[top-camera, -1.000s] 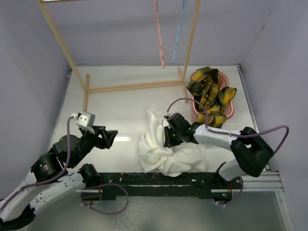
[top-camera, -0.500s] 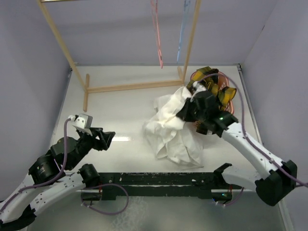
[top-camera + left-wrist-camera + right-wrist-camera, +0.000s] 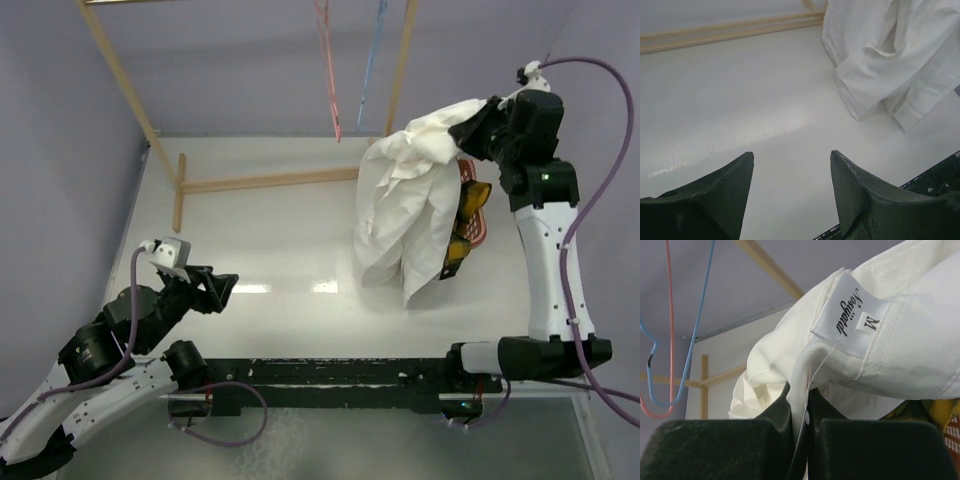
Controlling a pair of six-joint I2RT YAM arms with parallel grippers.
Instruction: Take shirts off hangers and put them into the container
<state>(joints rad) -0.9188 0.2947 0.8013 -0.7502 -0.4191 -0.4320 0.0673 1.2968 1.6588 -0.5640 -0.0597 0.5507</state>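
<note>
Over the basket, right gripper (image 3: 468, 122): clamped shut on white shirt (image 3: 405, 210) beside its collar label (image 3: 850, 315) (marked M); the shirt hangs down in front of the basket.
Left gripper (image 3: 222, 287): jaws wide apart, nothing between them, raised over table (image 3: 270, 230).
Basket (image 3: 484, 228): plaid shirt (image 3: 474, 195) inside, partly hidden.
Rear: pink hanger (image 3: 330, 80), blue hanger (image 3: 372, 60), side by side.

Bright, even, diffuse lighting from overhead. Small glare patches on white table (image 3: 260, 220). Faint, soft shadows. Wrist-view foregrounds dark, slightly blurred.
</note>
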